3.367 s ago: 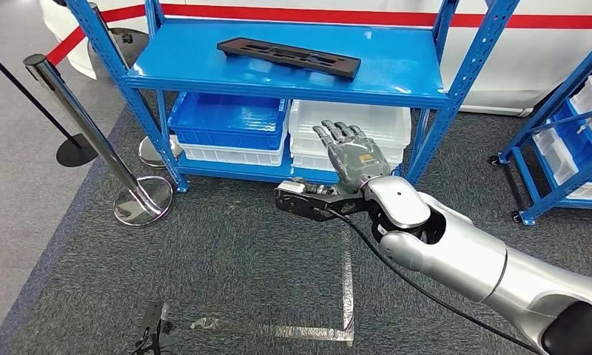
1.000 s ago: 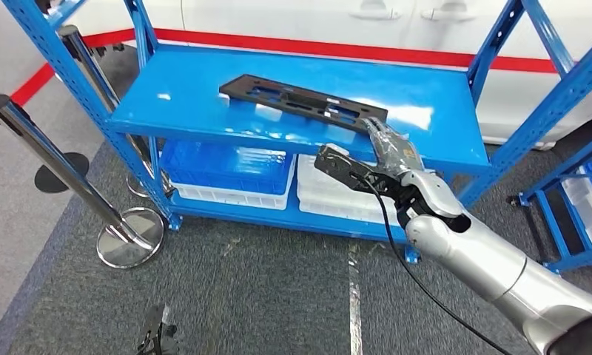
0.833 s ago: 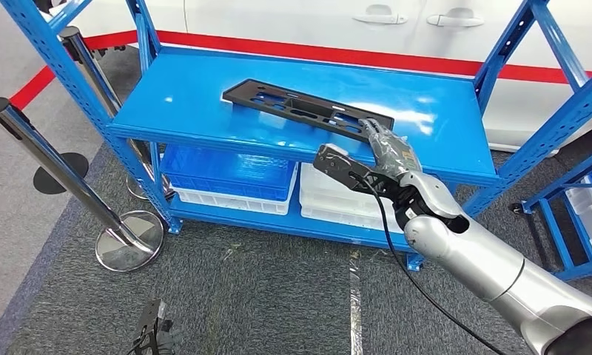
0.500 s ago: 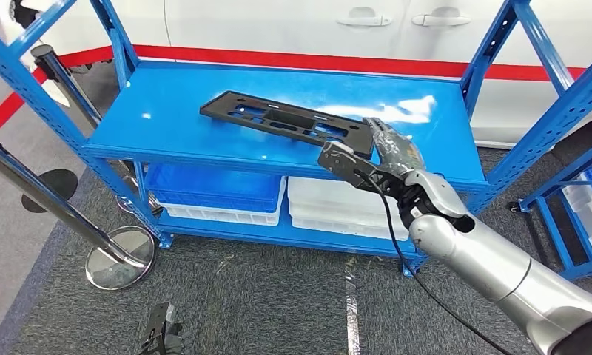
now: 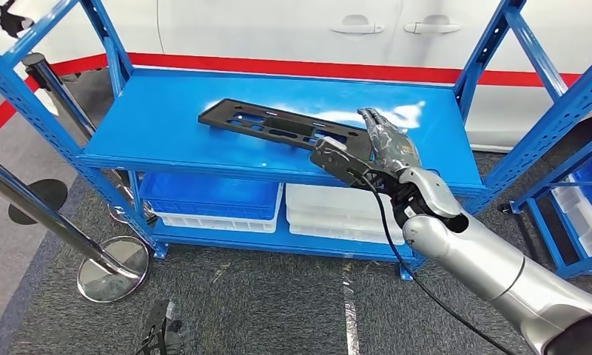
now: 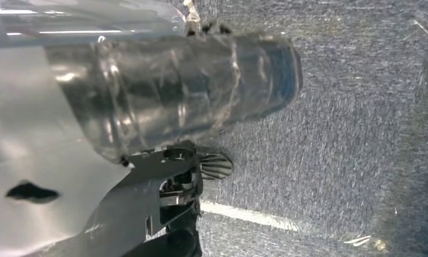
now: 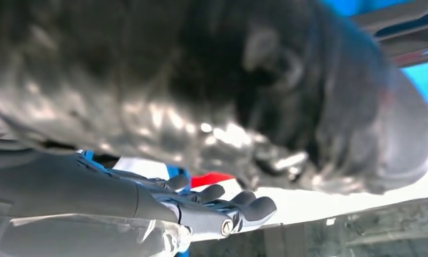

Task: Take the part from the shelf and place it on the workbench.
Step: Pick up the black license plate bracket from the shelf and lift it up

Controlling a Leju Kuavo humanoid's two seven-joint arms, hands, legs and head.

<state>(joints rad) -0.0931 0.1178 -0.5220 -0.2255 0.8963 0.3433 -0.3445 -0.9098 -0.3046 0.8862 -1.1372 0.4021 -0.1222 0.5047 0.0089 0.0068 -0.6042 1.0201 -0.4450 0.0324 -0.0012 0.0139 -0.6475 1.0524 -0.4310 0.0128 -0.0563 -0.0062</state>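
A long black part [image 5: 278, 126] with several cut-outs lies flat on the top board of the blue shelf [image 5: 167, 133]. My right hand [image 5: 388, 144] is stretched out over that board at the part's right end, fingers straight. The wrist camera housing hides the part's end, so I cannot tell if they touch. In the right wrist view the fingers [image 7: 222, 209] lie straight and the thick thumb [image 7: 254, 80] stands apart from them, with nothing between. My left hand [image 6: 169, 96] hangs low over the grey carpet; its fingers are not plain.
Blue uprights [image 5: 493, 52] frame the shelf at both ends. Below the top board sit a blue bin [image 5: 212, 200] and a white bin [image 5: 337, 211]. A chrome stanchion [image 5: 49, 214] stands at the left, a white car [image 5: 278, 29] behind, another blue rack [image 5: 574, 214] at the right.
The camera has moved closer to the shelf and turned. My right hand has moved from in front of the top board to the part's right end and reached further forward over the board.
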